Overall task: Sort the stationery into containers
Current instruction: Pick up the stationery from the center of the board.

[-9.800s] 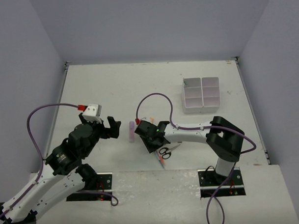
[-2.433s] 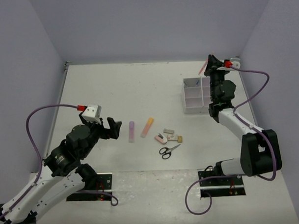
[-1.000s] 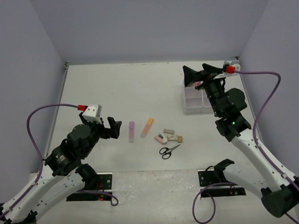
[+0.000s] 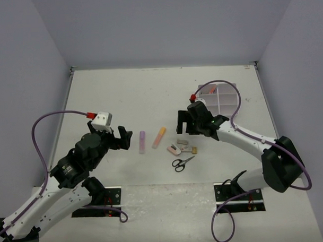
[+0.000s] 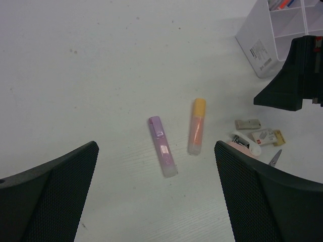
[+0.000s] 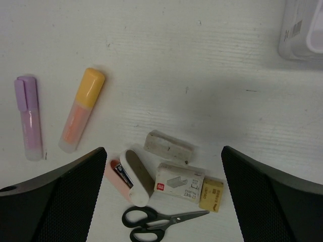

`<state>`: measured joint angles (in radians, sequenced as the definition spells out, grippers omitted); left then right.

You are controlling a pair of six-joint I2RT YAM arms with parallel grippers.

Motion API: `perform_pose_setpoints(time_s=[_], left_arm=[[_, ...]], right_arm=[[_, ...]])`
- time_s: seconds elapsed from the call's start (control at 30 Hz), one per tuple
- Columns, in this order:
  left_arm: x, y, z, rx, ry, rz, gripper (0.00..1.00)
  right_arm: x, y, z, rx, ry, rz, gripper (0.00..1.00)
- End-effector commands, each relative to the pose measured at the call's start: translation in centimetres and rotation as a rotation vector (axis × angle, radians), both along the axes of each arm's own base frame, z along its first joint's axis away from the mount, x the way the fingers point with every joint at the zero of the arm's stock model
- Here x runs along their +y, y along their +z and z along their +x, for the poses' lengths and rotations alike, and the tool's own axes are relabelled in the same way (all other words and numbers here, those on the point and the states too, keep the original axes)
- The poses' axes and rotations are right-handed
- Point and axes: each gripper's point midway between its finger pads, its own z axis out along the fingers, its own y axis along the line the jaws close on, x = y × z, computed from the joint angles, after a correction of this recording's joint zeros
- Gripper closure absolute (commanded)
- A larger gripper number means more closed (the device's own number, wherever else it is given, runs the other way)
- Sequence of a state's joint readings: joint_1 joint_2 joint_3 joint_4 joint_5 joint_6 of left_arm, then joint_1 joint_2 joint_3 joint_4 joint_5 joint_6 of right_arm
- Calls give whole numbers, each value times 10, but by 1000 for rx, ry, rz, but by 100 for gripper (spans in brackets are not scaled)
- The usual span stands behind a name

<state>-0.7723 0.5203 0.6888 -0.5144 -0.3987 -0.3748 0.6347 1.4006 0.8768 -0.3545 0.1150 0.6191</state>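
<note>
A lilac highlighter [image 4: 142, 142] and an orange-peach highlighter [image 4: 159, 137] lie side by side at mid-table. To their right sits a cluster: a grey-white eraser [image 6: 169, 147], a pink-and-white stapler [image 6: 128, 176], a staples box [image 6: 179, 181], a tan eraser [image 6: 211, 193] and black-handled scissors [image 6: 161, 222]. My right gripper [image 4: 186, 123] hovers open and empty above this cluster. My left gripper [image 4: 121, 138] stands open, empty, just left of the lilac highlighter [image 5: 162, 153]. The white container [image 4: 219, 95] stands at the back right, a pink-red pen end [image 5: 283, 4] showing inside.
The right arm's purple cable [image 4: 232, 105] loops over the container and hides part of it. The table's back edge [image 4: 270, 122] runs close behind the container. Grey walls close off three sides.
My right arm has swung from over the container down and left to above the small items, with nothing in its open jaws. The left arm has not moved.
</note>
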Motion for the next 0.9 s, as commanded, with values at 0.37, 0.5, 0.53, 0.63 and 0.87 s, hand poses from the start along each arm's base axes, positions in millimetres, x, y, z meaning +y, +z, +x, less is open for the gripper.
perform_pose_setpoints(time_s=[0.37,0.5,0.53,0.63,0.87], left_arm=[[-5,6,0,-27,-34,-15,0],[-4,8,-1,-36,-34,-25,0],[-4,9,-1,-39,-34,-28,0],[-4,9,-2,-39,-36,-27,0],[-5,8,-2,-38,-38,-27,0]], right_arm=[[17,-40,2,30,-187,-138,15],[17,-53,-4,60,-167,-144,23],[17,-56,-6,68,-158,-142,26],[17,-64,-9,82,-157,-142,28],[13,-87,-19,137,-147,-192,29]])
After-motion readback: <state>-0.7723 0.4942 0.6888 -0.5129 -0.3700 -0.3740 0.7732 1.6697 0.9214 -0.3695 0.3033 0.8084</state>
